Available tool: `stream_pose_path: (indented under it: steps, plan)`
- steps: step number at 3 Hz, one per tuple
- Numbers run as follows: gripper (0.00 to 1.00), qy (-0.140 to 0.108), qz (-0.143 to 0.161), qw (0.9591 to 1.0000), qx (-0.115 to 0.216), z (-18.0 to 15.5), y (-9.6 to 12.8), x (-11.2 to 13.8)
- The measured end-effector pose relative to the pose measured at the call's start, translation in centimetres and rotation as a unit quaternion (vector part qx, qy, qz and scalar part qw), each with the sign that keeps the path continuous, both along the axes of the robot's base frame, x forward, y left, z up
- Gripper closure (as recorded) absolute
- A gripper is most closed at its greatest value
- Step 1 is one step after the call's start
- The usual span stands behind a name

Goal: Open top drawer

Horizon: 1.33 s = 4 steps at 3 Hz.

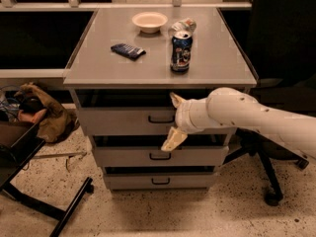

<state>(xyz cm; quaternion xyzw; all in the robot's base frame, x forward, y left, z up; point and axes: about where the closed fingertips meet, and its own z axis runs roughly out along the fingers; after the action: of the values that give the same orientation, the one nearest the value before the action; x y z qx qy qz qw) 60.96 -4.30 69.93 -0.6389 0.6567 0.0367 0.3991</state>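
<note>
The top drawer point(123, 121) is the tallest grey front in the cabinet, with a small dark loop handle point(160, 118) at its centre. A dark gap shows above its front panel. My gripper point(174, 119), on a white arm coming in from the right, is open right at the drawer front, just right of the handle. One cream fingertip point(176, 99) points up at the drawer's top edge. The other fingertip point(173, 138) hangs at its bottom edge. It holds nothing.
Two shorter drawers point(160, 156) sit below. On the cabinet top point(98, 68) stand a white bowl point(149, 21), a blue can point(180, 53), a dark packet point(128, 51) and a crumpled clear bottle point(183, 24). An office chair base point(269, 191) is at right, a brown bag point(47, 115) and a black frame point(44, 206) at left.
</note>
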Motion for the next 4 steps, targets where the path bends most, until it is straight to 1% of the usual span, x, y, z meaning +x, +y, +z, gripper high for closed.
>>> stream_pose_path:
  steps: [1,2,3,4]
  plan:
    - [0.0,-0.015,0.005,0.9998,-0.016,0.2,1.3,1.2]
    - [0.0,-0.003,0.014,0.9997,-0.022,-1.2,2.4,2.2]
    - [0.0,0.018,0.023,0.9991,-0.031,-2.8,3.4,3.1]
    - [0.0,0.053,0.03,0.9973,-0.041,-4.3,4.2,3.8]
